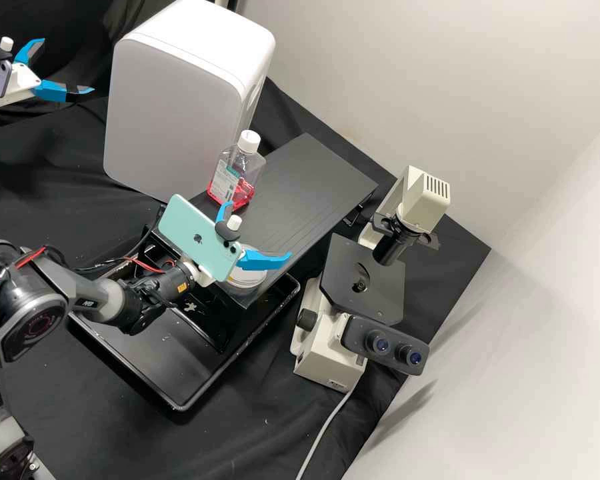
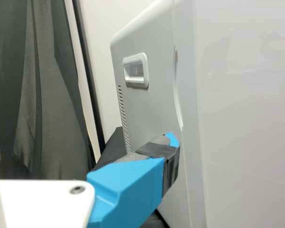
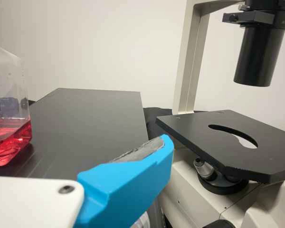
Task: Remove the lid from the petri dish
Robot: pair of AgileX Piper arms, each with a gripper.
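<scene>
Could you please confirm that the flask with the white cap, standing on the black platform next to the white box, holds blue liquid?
Not quite: the liquid in the flask is red, not blue, as the high view shows. The rest holds: it has a white cap and stands on the black platform next to the white box.

Two pairs of blue fingers are showing: left fingers and right fingers. One dish is sitting just beside the right fingers. Near them, one bottle, one white box, one microscope and one tray are standing.
</scene>
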